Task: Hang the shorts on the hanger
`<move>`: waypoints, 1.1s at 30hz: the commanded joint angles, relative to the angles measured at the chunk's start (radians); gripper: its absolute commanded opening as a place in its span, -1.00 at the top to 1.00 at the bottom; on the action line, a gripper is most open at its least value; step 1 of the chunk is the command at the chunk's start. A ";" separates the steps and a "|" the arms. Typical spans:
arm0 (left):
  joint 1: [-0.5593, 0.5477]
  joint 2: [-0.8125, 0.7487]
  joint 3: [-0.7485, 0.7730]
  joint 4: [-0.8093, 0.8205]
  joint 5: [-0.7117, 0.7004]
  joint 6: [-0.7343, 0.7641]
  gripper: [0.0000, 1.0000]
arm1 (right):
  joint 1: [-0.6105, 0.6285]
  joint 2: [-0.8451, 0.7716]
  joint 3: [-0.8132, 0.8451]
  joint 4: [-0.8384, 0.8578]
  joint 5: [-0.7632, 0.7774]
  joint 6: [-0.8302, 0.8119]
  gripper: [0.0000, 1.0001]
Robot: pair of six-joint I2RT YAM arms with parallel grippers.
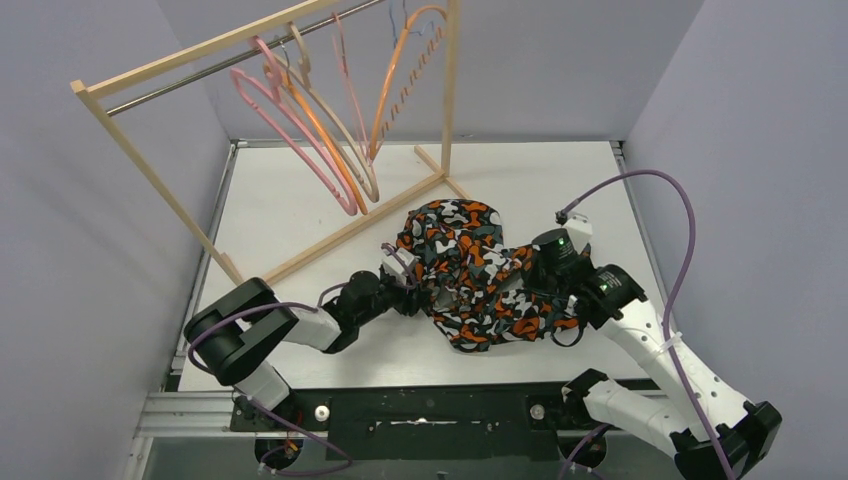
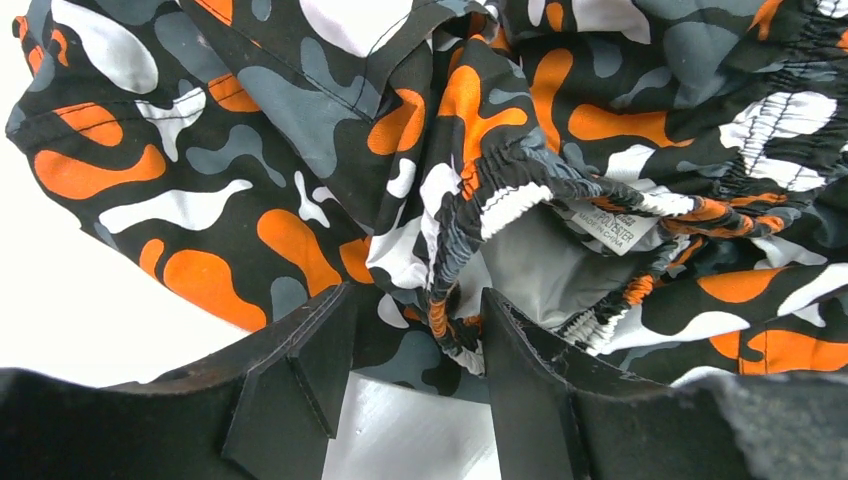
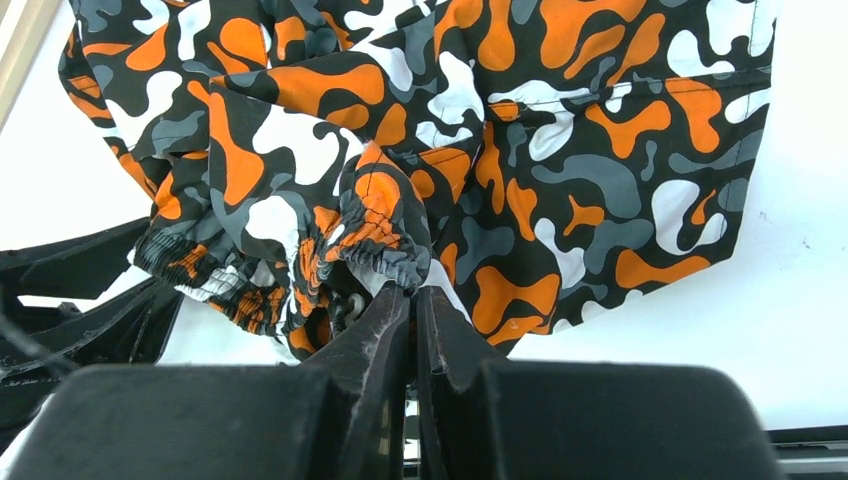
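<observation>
The camouflage shorts (image 1: 465,265) lie bunched on the white table between my two grippers. My left gripper (image 1: 408,283) is at their left edge. In the left wrist view its jaws stand open (image 2: 415,335), with the elastic waistband (image 2: 500,195) hanging between the fingers. My right gripper (image 1: 535,285) is at the right side of the shorts. In the right wrist view it is shut (image 3: 412,300) on a gathered fold of the waistband (image 3: 385,250). The thick pink hanger (image 1: 340,198) hangs on the rack at the back left, away from both grippers.
A wooden clothes rack (image 1: 150,172) with a metal rail stands at the back left, its base bar running diagonally across the table. Orange hangers (image 1: 400,70) and a thin pink wire hanger (image 1: 347,85) also hang there. Grey walls close in on the left, right and back.
</observation>
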 commanded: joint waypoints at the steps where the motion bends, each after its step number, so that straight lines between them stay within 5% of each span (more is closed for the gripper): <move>1: -0.005 0.022 0.042 0.190 -0.005 0.037 0.05 | -0.007 -0.031 -0.010 0.042 0.004 -0.007 1.00; 3: -0.006 0.009 0.040 0.193 -0.009 0.051 0.24 | -0.007 -0.037 -0.015 0.043 0.005 -0.008 1.00; 7: -0.012 -0.098 0.013 0.162 -0.025 0.068 1.00 | -0.007 -0.046 -0.018 0.050 0.011 -0.024 1.00; 13: -0.030 -0.484 0.033 -0.156 -0.071 0.070 1.00 | -0.012 -0.059 0.133 -0.042 0.144 -0.081 1.00; 18: -0.045 -0.746 0.218 -0.509 -0.144 0.040 1.00 | -0.019 -0.077 0.357 -0.053 0.157 -0.164 1.00; 25: -0.051 -0.858 0.459 -0.776 -0.131 -0.041 1.00 | -0.018 -0.077 0.633 0.002 0.010 -0.241 1.00; 33: -0.050 -0.919 0.508 -0.968 -0.186 -0.143 1.00 | -0.018 -0.106 0.546 -0.117 0.070 -0.210 1.00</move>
